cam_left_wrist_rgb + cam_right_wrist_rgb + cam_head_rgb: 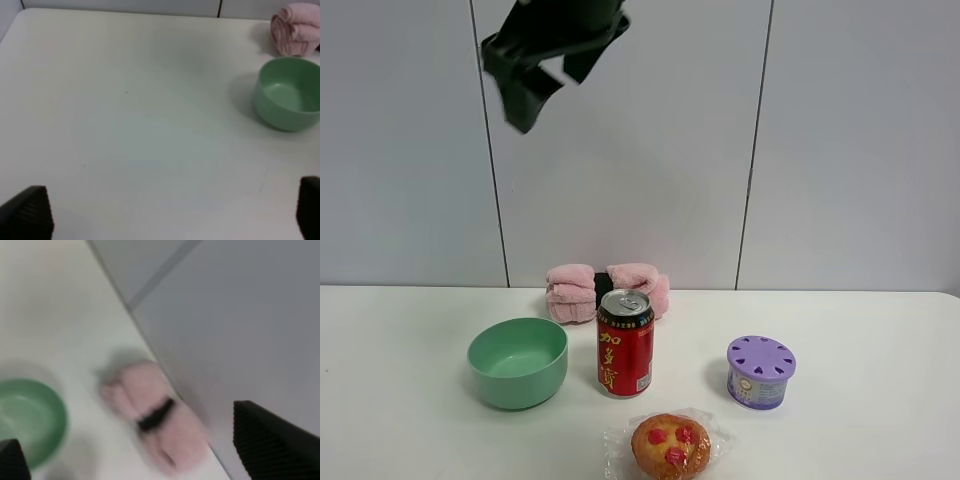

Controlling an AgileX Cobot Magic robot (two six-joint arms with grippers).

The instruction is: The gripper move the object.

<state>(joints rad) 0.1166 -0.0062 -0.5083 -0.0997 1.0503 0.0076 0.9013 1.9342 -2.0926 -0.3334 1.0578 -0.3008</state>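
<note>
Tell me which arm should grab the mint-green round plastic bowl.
Probably right: the right gripper, open, has the mint-green round plastic bowl beside one fingertip; the left gripper, also open, has it far aside.

The mint-green bowl point(518, 362) sits upright and empty on the white table point(400, 400), left of centre. The black two-fingered gripper point(548, 92) hangs high above it, tilted, its claw spread and holding nothing.

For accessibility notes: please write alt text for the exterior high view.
A black gripper hangs high above a white table, touching nothing. Below, left to right: a mint-green bowl, a red can, a purple container; a wrapped muffin in front, pink towels behind.
</note>
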